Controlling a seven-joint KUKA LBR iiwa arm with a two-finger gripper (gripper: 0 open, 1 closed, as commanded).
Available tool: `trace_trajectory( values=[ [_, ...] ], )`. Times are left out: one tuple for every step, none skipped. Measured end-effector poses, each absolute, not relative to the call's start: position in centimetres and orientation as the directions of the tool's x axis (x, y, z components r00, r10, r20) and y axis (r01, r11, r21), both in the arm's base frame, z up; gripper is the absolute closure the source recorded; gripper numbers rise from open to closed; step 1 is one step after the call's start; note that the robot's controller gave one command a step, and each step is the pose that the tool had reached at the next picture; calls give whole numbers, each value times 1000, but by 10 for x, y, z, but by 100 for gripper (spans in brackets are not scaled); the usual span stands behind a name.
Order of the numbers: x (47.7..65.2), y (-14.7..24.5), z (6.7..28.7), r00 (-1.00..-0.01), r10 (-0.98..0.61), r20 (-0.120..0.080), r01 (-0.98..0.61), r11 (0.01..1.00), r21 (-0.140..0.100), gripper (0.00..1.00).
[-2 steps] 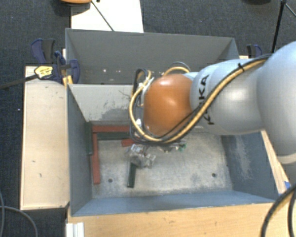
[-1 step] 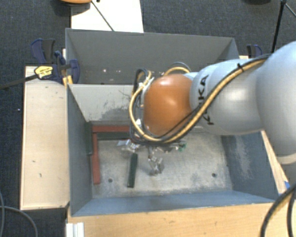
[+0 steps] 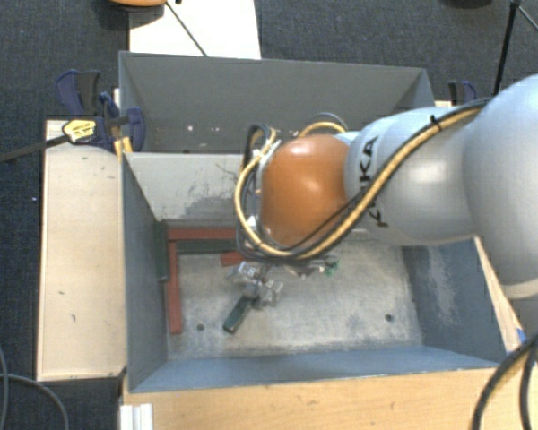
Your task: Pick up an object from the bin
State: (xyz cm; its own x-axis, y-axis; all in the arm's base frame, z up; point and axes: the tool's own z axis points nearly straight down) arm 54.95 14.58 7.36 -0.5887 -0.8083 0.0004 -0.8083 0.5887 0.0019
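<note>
Grey scuffed bin (image 3: 368,307) on dark carpet (image 3: 31,34); gripper (image 3: 256,287) (width: cannot tell) perhaps touching a black stick (image 3: 236,314).

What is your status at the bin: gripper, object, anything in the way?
Gripper low over bin floor, left of centre. Small dark stick-like object lying on floor just beside it. Red L-shaped piece along left wall, apart.

1. One red-brown L-shaped bar (image 3: 173,285) is lying left of centre.
2. One short dark stick (image 3: 236,314) is lying just below centre.
3. One small red piece (image 3: 230,259) is sitting above it.
4. One green bit (image 3: 328,267) is showing near centre.
</note>
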Motion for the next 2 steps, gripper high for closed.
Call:
trace_trajectory(
  values=[
    [549, 146, 74, -588, -809, 1, -809, 588, 2, 100],
    [540, 136, 275, -616, -788, -6, -788, 616, -4, 100]
  ],
)
